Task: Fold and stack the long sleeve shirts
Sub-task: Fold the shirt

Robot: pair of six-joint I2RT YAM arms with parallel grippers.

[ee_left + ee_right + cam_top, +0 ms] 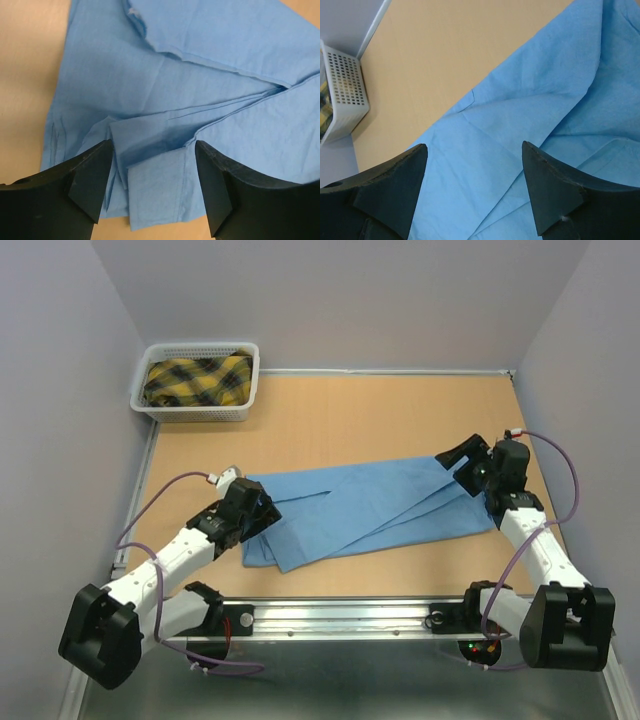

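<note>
Roughly crosswise — light blue shirt (360, 505), left–right

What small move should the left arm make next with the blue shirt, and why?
Probably lower the left gripper onto the left end of the shirt and close there. Its jaws stand open and empty, the shirt lies flat as a long narrow strip, and the cuffed sleeve end sits right under the jaws. Folding this end over would shorten the strip.
</note>
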